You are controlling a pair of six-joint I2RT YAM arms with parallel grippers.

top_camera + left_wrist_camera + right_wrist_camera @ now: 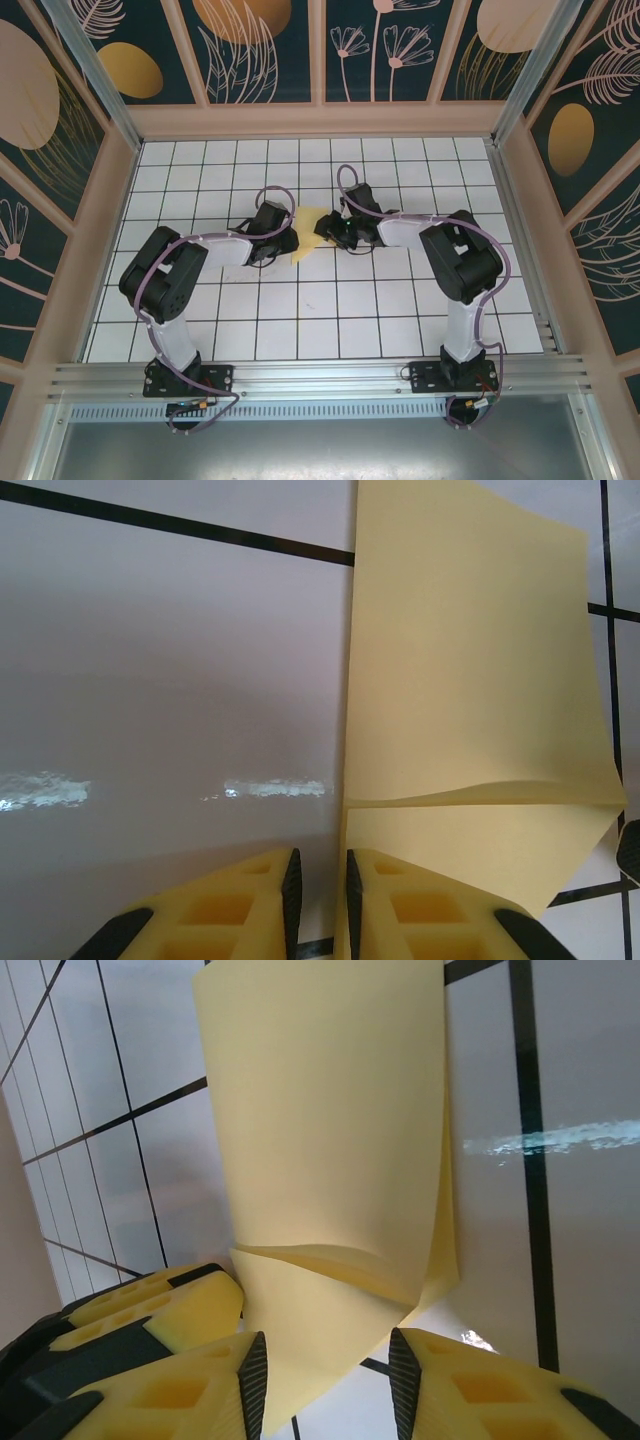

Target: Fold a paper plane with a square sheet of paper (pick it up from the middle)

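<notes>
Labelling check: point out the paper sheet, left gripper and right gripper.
paper sheet [306,238], top view, exposed middle.
left gripper [321,868], left wrist view, between fingertips.
right gripper [328,1345], right wrist view, between fingertips.

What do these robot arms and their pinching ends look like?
The left arm and right arm have white links, bulky black joints and looping purple cables. The left end effector and right end effector each carry two yellow hollow-celled fingers with black pads.

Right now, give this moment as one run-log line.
paper sheet: one flap folded over, between the grippers | left gripper: jaws a slit apart at its edge | right gripper: open, sheet between jaws
</notes>
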